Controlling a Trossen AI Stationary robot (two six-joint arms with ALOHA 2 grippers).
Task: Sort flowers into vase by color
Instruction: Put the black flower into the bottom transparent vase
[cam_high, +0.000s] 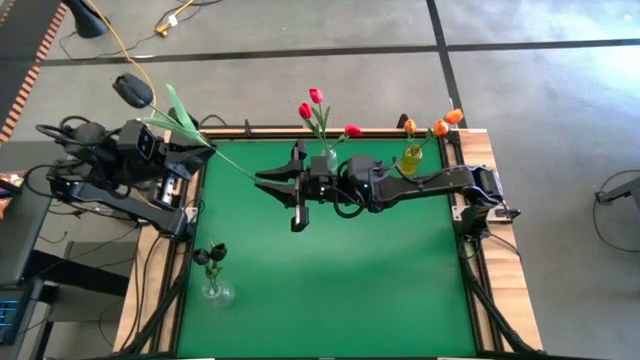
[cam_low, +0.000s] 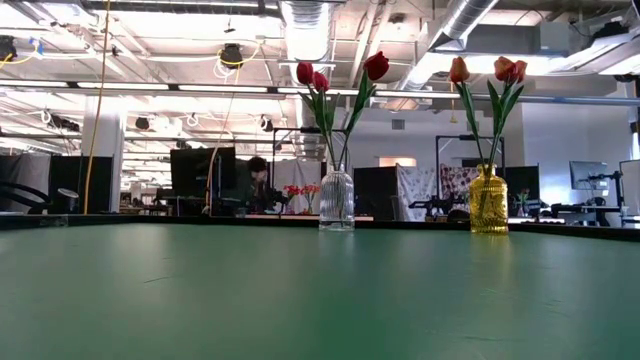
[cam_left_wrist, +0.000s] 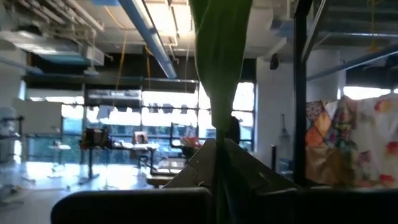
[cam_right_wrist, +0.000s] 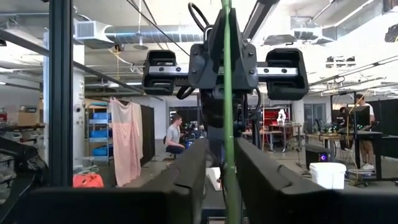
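Observation:
My left gripper (cam_high: 200, 143), at the table's far left corner, is shut on a dark-headed tulip (cam_high: 132, 90). The tulip's head and leaves (cam_high: 180, 110) stick out past the table's far left edge. Its thin green stem (cam_high: 235, 163) runs over the mat toward my right gripper (cam_high: 262, 180). In the right wrist view the stem (cam_right_wrist: 227, 93) passes between my right gripper's (cam_right_wrist: 222, 162) fingers, which stand slightly apart on either side of it. My left gripper faces that camera (cam_right_wrist: 224, 68). My left gripper pinches the tulip's stem (cam_left_wrist: 217, 155) between its two fingers, just below the leaf (cam_left_wrist: 221, 56). The fingers lie across the stem. The tulip is lifted clear of the table, slanting up toward its head, with its head beyond the table's edge.
A clear vase with red tulips (cam_high: 325, 155) and a yellow vase with orange tulips (cam_high: 412, 158) stand at the far edge; both show in the low view (cam_low: 335, 200) (cam_low: 488, 200). A clear vase with dark tulips (cam_high: 215, 288) stands near left. The green mat (cam_high: 340, 280) spreads between them.

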